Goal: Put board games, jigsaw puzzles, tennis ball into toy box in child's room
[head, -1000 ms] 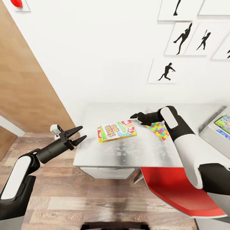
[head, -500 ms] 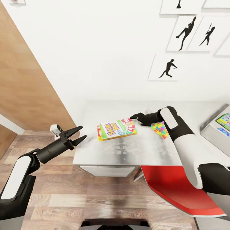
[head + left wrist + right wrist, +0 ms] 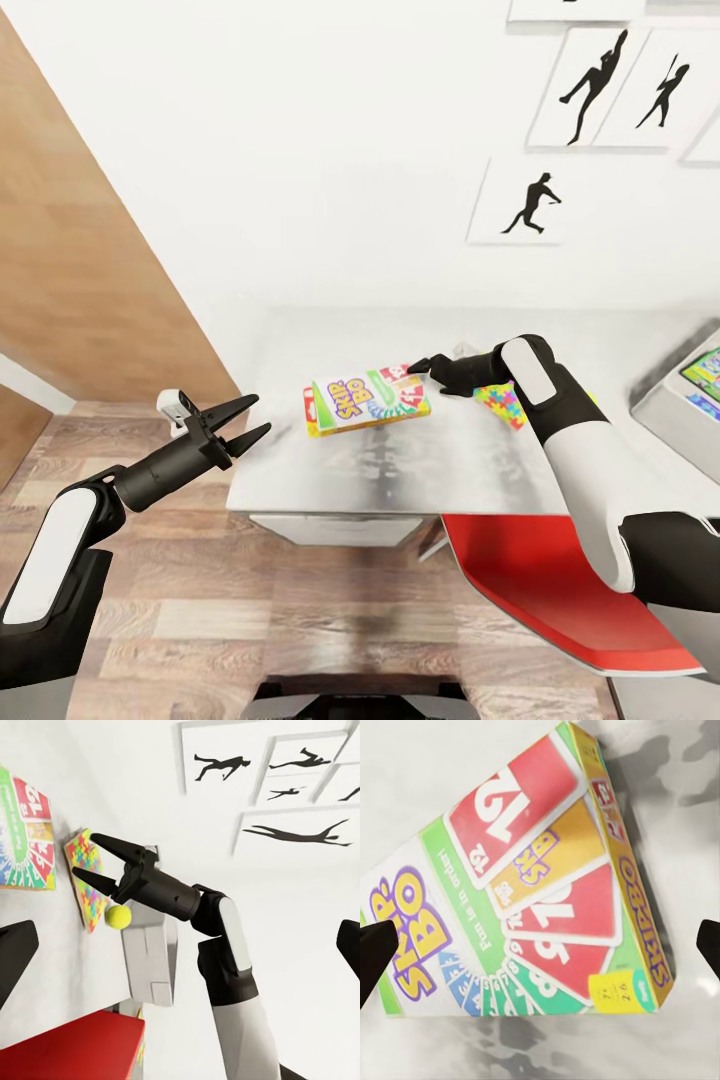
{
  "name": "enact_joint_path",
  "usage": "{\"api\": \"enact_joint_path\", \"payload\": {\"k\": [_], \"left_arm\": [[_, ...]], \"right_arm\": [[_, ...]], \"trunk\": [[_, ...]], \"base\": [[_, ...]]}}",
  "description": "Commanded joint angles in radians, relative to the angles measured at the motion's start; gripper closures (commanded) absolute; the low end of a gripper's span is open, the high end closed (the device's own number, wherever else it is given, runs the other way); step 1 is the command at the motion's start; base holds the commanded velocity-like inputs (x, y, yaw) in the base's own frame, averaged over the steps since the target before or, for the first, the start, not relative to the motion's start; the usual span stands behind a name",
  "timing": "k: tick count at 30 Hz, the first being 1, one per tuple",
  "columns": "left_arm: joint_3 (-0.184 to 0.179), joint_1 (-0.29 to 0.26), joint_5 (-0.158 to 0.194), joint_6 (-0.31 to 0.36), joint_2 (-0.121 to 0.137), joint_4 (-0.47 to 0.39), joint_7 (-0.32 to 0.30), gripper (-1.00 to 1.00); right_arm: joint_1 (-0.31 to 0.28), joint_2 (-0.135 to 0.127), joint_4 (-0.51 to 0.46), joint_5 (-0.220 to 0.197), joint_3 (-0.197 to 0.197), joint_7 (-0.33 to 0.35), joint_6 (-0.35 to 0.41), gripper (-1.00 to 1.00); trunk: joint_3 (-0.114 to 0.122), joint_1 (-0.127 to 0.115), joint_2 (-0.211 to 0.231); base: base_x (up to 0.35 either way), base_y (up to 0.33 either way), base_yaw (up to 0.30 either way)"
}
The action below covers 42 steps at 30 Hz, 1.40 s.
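Skip-Bo box (image 3: 366,400): lies flat on the pale marbled table (image 3: 400,470), near the far left corner; printed face up. The right wrist view (image 3: 532,892) gives it close, cards and lettering readable, with marbled top all round it.
Right gripper (image 3: 416,366): over the box's far right corner, jaws parted, nothing between them. In the left wrist view (image 3: 94,862) both fingers show spread in a V. In the right wrist view only the dark fingertips (image 3: 375,952) show, at the picture's two sides, the box between and below them.
Right arm: reaches in from the right, elbow bent and raised over the table, forearm level, pointing left.
Jigsaw puzzle (image 3: 503,402): flat on the table just behind the right wrist, partly hidden by the arm. The left wrist view (image 3: 86,881) shows more of it.
Tennis ball (image 3: 118,916): seen in the left wrist view, just beside the puzzle.
Toy box (image 3: 680,405): grey tray at the table's right end, well apart from the Skip-Bo box; coloured boxes lie in it.
Left gripper (image 3: 252,418): off the table's left edge, above the wood floor (image 3: 180,620), jaws wide apart, empty.
Left arm: stretched forward and low, pointing right toward the table.
Red chair (image 3: 560,590): at the table's near edge, below the right arm.
Posters (image 3: 530,205): black player silhouettes on the white wall.
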Motion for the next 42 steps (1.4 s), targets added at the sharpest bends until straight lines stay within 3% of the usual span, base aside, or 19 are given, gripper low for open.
{"api": "enact_joint_path", "payload": {"k": [1, 42], "left_arm": [[0.001, -0.001, -0.009, 0.003, 0.0, 0.0, -0.01, -1.0], [0.001, -0.001, -0.008, 0.003, 0.0, -0.001, -0.01, -1.0]], "right_arm": [[0.0, -0.001, -0.001, -0.011, 0.004, -0.009, 0.001, -1.0], [-0.012, -0.003, -0.015, -0.007, 0.003, -0.015, -0.012, -1.0]], "trunk": [[-0.003, 0.0, -0.002], [-0.025, 0.0, -0.002]], "base": [[0.0, 0.0, 0.0], [0.0, 0.0, 0.0]]}}
